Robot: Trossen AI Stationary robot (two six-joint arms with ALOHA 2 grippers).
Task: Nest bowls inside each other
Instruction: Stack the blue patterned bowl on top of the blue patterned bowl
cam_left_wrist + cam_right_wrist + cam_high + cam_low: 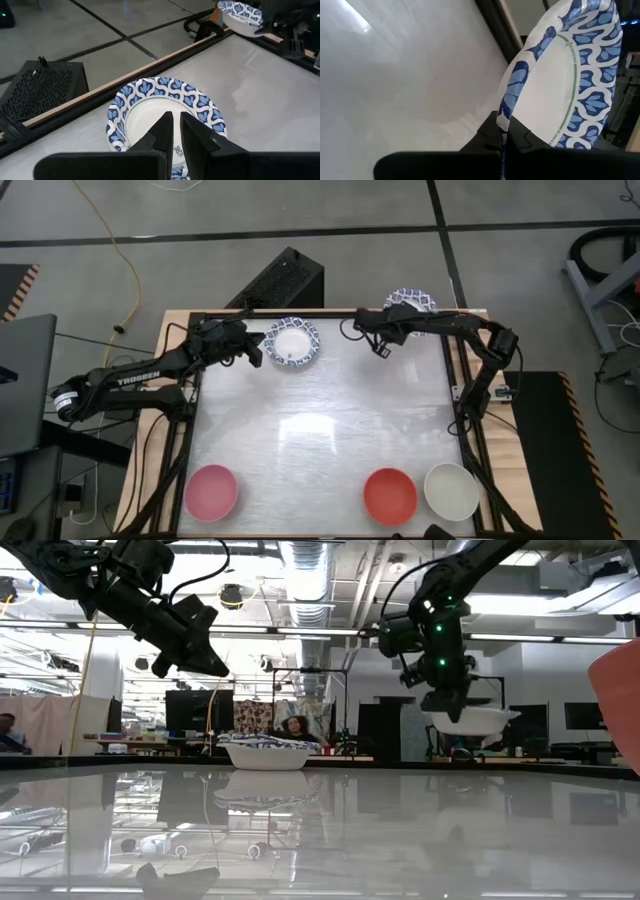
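A white bowl with a blue-patterned rim [293,343] sits on its base on the table near the far edge. My left gripper [176,127] hovers just to its left and above it, shut and empty. A second blue-patterned bowl [410,302] hangs in the air at the far right, with my right gripper [502,137] shut on it. In the low view this held bowl [470,720] hangs well above the tabletop. A pink bowl [211,491], a red bowl [390,494] and a plain white bowl [451,490] stand apart along the near edge. My right gripper pinches the patterned rim [506,116] of the blue-patterned bowl between its two fingers, one finger on the inner side and one on the outer. The fingers slant downward onto the rim. The bowl is lifted clear of the table, mouth up.
A dark frame rail [330,311] runs along the table's far edge, with side rails left and right. A black perforated box [283,278] lies on the floor beyond the far edge. The glossy middle of the table [320,430] lies between the far bowls and the near row.
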